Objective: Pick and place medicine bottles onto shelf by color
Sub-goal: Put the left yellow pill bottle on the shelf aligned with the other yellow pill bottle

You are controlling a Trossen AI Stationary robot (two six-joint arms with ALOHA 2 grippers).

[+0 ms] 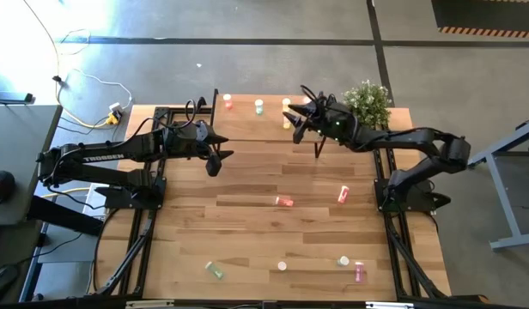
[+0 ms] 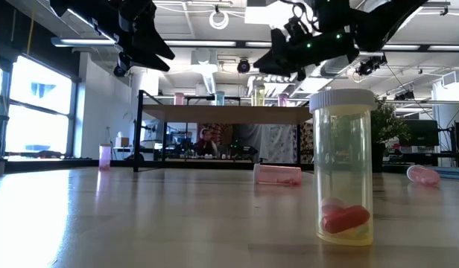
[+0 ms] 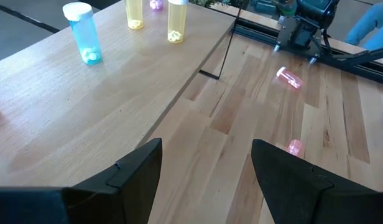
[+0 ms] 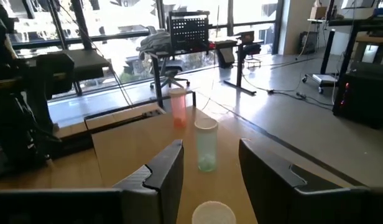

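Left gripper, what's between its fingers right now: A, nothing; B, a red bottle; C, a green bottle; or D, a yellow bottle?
A: in the left wrist view the left gripper stands open with only bare wood of the table showing between its fingers; the bottles stand farther off.

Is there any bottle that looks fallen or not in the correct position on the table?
Yes. Several medicine bottles lie on their sides on the table: a red one near the middle, a pink one to its right, and a green one and another pink one near the front edge. The bottles on the shelf stand upright.
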